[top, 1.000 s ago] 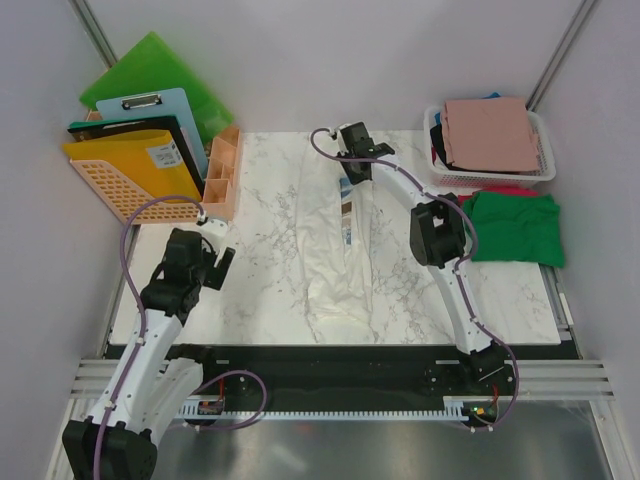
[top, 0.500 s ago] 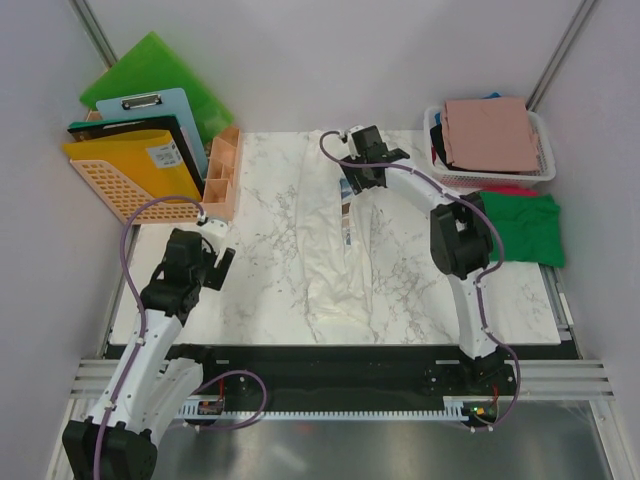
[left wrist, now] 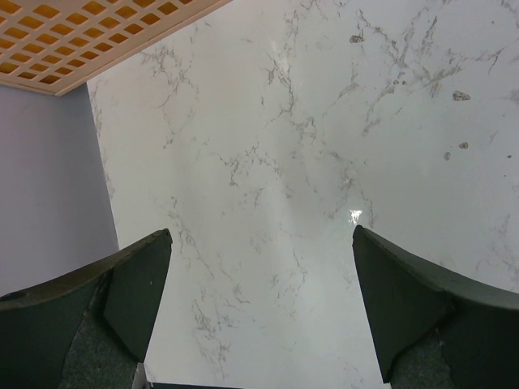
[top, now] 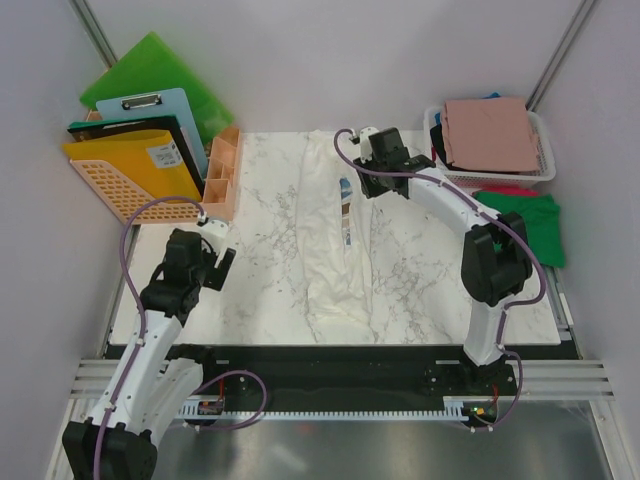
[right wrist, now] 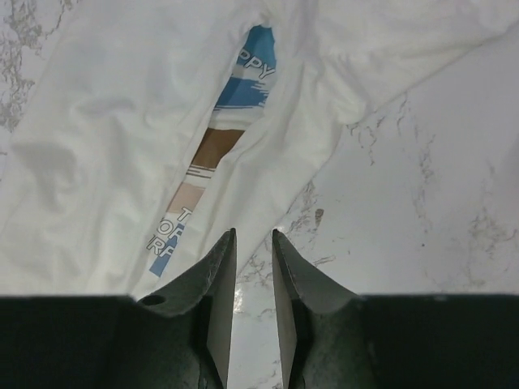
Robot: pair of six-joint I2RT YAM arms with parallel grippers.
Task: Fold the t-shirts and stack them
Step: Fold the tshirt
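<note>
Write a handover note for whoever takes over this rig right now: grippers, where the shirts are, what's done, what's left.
Left gripper: open, empty, over bare marble.
Right gripper: jaws narrowly apart, nothing between them, beside the far end of the cream t-shirt.
Cream t-shirt: long strip mid-table, sides folded in, print showing in the gap.
Done: green t-shirt folded at the table's right edge; pink t-shirt folded on top of the basket.
Left: fold the cream strip crosswise and stack it, then probably the shirts under the pink one.
</note>
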